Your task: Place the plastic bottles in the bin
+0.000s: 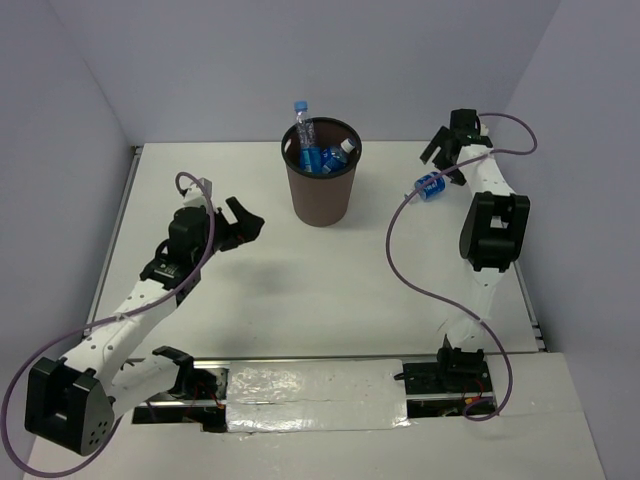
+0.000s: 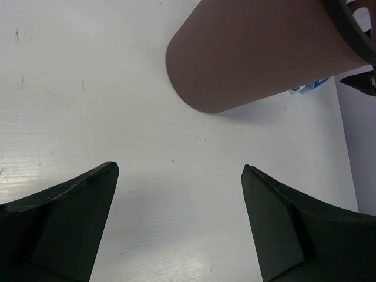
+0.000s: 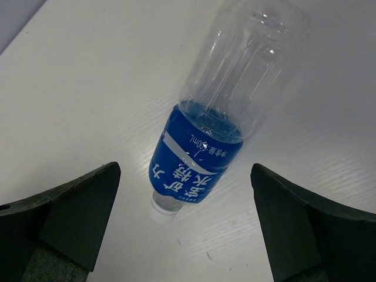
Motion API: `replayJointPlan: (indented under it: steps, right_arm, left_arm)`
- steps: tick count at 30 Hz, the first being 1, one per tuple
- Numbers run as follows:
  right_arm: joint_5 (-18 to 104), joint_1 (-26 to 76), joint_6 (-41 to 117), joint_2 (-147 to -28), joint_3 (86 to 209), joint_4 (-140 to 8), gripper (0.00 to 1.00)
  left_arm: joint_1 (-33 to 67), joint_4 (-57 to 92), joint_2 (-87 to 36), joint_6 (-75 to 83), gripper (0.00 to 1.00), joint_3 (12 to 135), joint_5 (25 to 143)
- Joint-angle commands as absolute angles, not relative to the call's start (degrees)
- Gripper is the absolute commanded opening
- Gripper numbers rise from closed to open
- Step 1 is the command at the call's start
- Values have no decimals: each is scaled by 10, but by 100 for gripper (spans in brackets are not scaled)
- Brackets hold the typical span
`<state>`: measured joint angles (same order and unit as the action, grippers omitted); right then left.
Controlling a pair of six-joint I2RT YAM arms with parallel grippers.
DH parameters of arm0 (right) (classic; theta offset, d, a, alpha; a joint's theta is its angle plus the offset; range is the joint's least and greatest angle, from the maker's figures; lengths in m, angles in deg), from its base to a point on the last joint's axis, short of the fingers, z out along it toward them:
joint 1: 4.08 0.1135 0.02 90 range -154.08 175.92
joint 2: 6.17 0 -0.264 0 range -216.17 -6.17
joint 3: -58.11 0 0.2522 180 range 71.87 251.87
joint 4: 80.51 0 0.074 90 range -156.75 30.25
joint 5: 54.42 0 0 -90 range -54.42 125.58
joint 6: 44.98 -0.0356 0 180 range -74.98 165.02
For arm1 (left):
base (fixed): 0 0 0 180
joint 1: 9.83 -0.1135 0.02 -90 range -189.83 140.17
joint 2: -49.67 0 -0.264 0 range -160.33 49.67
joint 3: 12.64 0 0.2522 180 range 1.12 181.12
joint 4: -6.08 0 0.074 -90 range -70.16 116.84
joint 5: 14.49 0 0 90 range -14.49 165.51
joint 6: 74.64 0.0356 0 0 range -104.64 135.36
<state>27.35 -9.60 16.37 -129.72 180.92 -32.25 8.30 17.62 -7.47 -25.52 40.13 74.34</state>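
Observation:
The dark brown bin (image 1: pixel 322 190) stands at the back middle of the table. Several plastic bottles with blue labels (image 1: pixel 325 158) are inside it, and one clear bottle with a blue cap (image 1: pixel 302 125) sticks up above the rim. One clear bottle with a blue label (image 1: pixel 430 186) lies on the table right of the bin. In the right wrist view this bottle (image 3: pixel 197 164) lies just ahead of my open, empty right gripper (image 3: pixel 185 173), cap towards the fingers. My right gripper (image 1: pixel 445 150) is above it. My left gripper (image 1: pixel 240 222) is open and empty, left of the bin (image 2: pixel 258 59).
White walls enclose the table at the back and sides. A purple cable (image 1: pixel 400 250) loops over the table from the right arm. The lying bottle's label (image 2: pixel 311 85) peeks out behind the bin in the left wrist view, where my left gripper (image 2: pixel 180 168) hovers over bare table.

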Motion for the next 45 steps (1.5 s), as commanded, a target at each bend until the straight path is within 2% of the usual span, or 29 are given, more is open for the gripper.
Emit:
replayJointPlan:
  steps: [1,12,15,16,17,18,20,21,25,31,34,41,45]
  right_arm:
    - [257,-91,136,-1320,1825,-307,100]
    - [239,-113,81,-1397,1872,-300,99]
    - [259,-120,79,-1398,1867,-311,92]
    - [274,-124,87,-1392,1859,-327,83]
    - [280,-126,89,-1390,1853,-335,78]
    - [299,-132,98,-1382,1839,-353,66]
    - [319,-137,107,-1371,1828,-367,52]
    - [325,-138,127,-1363,1823,-375,42]
    - [370,-121,199,-1258,1745,-474,28]
    - [506,-44,346,-1092,1669,-582,21]
    - [522,30,389,-1024,1635,-646,20]
    - [493,152,445,-1037,1707,-666,20]
    - [475,195,477,-1099,1777,-643,22]
  left_arm:
    - [80,151,-86,-267,99,422,751]
    - [80,169,-88,-269,99,416,743]
    - [80,169,-86,-271,99,413,741]
    - [80,168,-87,-272,99,413,741]
    - [80,167,-87,-272,99,412,741]
    - [80,166,-88,-273,99,411,743]
    - [80,165,-90,-273,99,411,744]
    - [80,165,-89,-274,99,411,744]
    - [80,162,-83,-273,99,407,741]
    - [80,146,-79,-273,99,400,746]
    - [79,147,-78,-268,99,403,749]
    - [79,155,-51,-262,99,396,744]
    - [80,161,-29,-263,100,386,735]
